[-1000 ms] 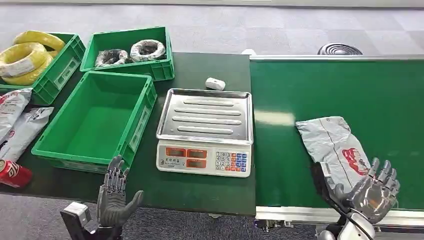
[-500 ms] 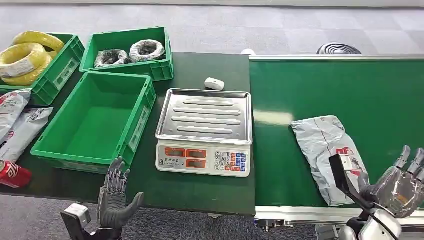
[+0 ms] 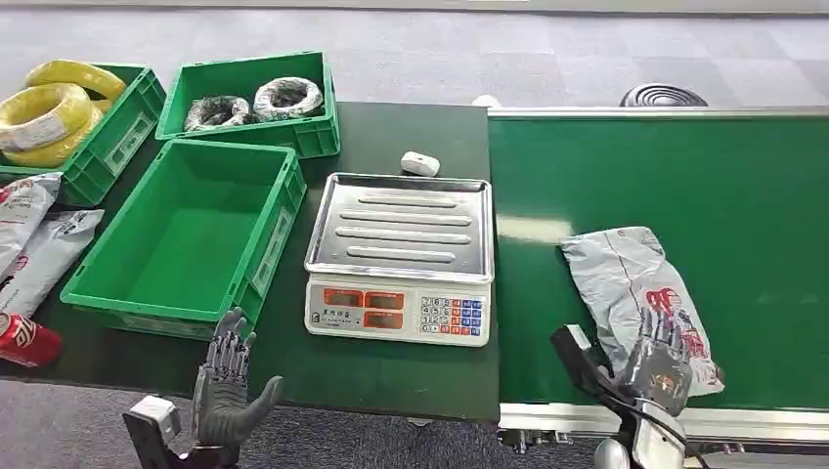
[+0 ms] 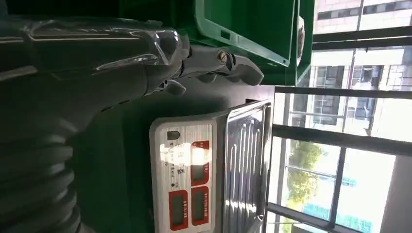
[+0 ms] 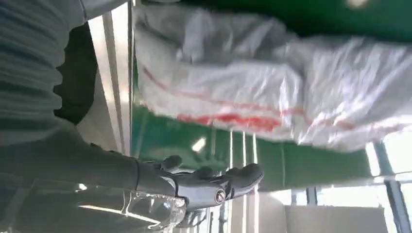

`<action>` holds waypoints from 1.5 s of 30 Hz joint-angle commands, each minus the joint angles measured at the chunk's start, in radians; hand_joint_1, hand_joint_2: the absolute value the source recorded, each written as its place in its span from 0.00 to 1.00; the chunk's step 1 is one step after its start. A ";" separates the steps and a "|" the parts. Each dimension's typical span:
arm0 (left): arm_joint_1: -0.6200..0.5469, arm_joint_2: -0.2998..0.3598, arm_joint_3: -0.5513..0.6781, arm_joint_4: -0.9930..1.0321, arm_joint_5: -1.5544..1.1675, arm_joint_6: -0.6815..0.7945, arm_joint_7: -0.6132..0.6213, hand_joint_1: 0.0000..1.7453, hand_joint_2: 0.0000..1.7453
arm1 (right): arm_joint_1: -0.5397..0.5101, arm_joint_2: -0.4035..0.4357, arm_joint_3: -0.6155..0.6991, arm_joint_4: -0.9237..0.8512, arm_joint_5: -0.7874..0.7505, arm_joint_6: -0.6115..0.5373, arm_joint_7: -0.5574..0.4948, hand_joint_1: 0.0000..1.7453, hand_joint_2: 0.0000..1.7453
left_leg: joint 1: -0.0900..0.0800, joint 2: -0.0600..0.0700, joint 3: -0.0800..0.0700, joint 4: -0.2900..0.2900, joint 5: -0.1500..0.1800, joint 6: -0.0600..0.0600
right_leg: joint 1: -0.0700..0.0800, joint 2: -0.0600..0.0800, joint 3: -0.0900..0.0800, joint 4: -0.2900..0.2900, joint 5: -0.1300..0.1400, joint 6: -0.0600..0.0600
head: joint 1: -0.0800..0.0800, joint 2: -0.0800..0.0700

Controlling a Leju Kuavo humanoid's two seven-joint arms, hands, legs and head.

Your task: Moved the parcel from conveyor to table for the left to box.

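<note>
A crumpled grey parcel (image 3: 631,283) with red print lies on the green conveyor belt (image 3: 684,166), close to its near edge. My right hand (image 3: 657,366) hovers at the parcel's near end, overlapping its red print in the head view. In the right wrist view the right hand (image 5: 194,187) has straight fingers with nothing in them, and the parcel (image 5: 272,87) lies just beyond. My left hand (image 3: 227,383) is open with spread fingers, off the dark table's (image 3: 391,376) front edge, below the empty green crate (image 3: 186,234). The left hand (image 4: 145,63) holds nothing.
A steel scale (image 3: 401,254) sits between the crate and the belt, also seen as the scale (image 4: 189,179). Behind are a crate of yellow coils (image 3: 59,112) and a crate of wrapped coils (image 3: 254,98). Grey bags (image 3: 29,244) and a red can (image 3: 24,340) lie far left.
The parcel has drifted slightly left along the belt. My right hand swung in from the right and now sits over the parcel's near end. The left hand stayed put.
</note>
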 commanded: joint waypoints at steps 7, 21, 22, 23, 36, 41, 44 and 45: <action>-0.010 -0.032 0.034 -0.013 -0.030 0.001 0.048 0.00 1.00 | -0.055 0.036 0.109 0.294 -0.055 0.023 -0.005 0.00 1.00 | 0.001 0.004 0.001 -0.001 0.000 0.000 | 0.001 0.000 0.001 -0.002 0.001 0.000 | 0.000 0.000; 0.027 -0.093 0.142 -0.085 -0.080 -0.028 0.080 0.00 1.00 | 0.048 0.019 0.043 -0.030 0.007 0.122 0.128 0.00 1.00 | 0.000 0.001 0.000 0.000 0.000 0.000 | 0.000 -0.003 0.001 -0.001 0.000 0.000 | 0.000 0.000; 0.029 -0.096 0.146 -0.088 -0.083 -0.031 0.082 0.00 1.00 | 0.055 0.013 0.038 -0.044 0.005 0.123 0.135 0.00 1.00 | 0.000 0.000 0.000 0.001 0.000 0.000 | 0.000 -0.003 0.001 0.000 0.000 0.000 | 0.000 0.000; 0.033 -0.101 0.151 -0.095 -0.086 -0.034 0.085 0.00 1.00 | 0.072 0.016 0.023 -0.080 0.007 0.120 0.148 0.00 1.00 | -0.001 0.001 0.000 0.001 0.000 0.000 | -0.001 -0.002 0.000 0.000 0.000 0.000 | 0.000 0.000; 0.023 -0.110 0.166 -0.065 -0.112 -0.059 0.085 0.00 1.00 | 0.106 0.004 0.010 -0.134 0.007 0.189 0.195 0.00 1.00 | 0.000 0.001 0.001 -0.001 0.001 0.000 | 0.000 -0.003 0.001 -0.001 0.001 0.000 | 0.000 0.000; 0.018 -0.104 0.165 -0.068 -0.108 -0.055 0.081 0.00 1.00 | 0.089 0.024 0.003 -0.131 0.007 0.195 0.127 0.00 1.00 | 0.000 0.003 0.001 0.000 0.000 0.000 | 0.000 -0.002 0.001 -0.002 0.001 0.000 | 0.000 0.000; 0.011 -0.101 0.167 -0.068 -0.103 -0.054 0.080 0.00 1.00 | 0.074 0.040 0.046 -0.091 -0.024 0.199 0.030 0.00 1.00 | 0.000 0.003 0.001 0.000 0.000 0.000 | 0.000 0.000 0.001 -0.001 0.001 0.000 | 0.000 0.000; 0.010 -0.102 0.167 -0.068 -0.103 -0.054 0.080 0.00 1.00 | 0.075 0.041 0.050 -0.088 -0.021 0.196 0.031 0.00 1.00 | 0.000 0.005 0.001 -0.001 0.000 -0.001 | 0.000 0.000 0.001 -0.002 0.001 0.000 | 0.000 0.000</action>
